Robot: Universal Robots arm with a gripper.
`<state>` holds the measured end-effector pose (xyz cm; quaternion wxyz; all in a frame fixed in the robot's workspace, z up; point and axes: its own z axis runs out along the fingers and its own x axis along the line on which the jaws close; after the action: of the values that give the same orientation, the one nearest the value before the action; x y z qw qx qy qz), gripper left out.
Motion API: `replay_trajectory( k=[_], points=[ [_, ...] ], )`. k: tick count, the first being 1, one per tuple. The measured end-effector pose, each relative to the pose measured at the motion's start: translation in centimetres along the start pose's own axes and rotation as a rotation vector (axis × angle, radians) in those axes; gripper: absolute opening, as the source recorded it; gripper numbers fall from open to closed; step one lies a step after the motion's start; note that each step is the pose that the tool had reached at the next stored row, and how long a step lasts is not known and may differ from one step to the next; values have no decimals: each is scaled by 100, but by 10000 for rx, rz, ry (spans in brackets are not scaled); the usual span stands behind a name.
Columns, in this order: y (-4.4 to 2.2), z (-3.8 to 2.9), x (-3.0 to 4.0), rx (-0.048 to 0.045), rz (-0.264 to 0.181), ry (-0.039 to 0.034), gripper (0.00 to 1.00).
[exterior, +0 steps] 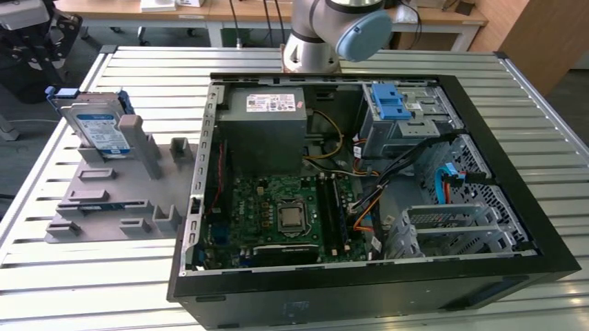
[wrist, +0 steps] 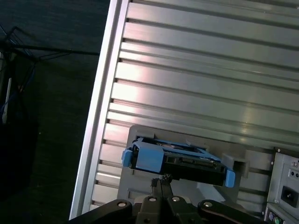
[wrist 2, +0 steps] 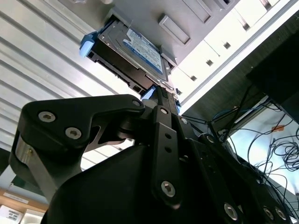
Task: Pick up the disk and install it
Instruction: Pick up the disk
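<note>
My pincer [wrist: 161, 179] is drawn together, tips meeting and clamped on nothing. Straight ahead of those tips, in both wrist views, sits the disk [wrist: 175, 161], apart from me as far as I can tell. It stands on edge in a grey holder [exterior: 110, 200] on the slatted desk [exterior: 92, 289], blue rails at its ends, beside the open computer case [exterior: 368, 179].

Disk [exterior: 99, 129] upright on the rack [exterior: 106, 201], at the exterior view's left of the case [exterior: 368, 289]
</note>
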<state>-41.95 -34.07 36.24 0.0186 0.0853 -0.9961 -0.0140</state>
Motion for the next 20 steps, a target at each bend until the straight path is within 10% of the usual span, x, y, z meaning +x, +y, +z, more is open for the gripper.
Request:
replay_trajectory(
  k=[20],
  points=[
    [0, 0, 1, 26, -733, 19, 11]
  ],
)
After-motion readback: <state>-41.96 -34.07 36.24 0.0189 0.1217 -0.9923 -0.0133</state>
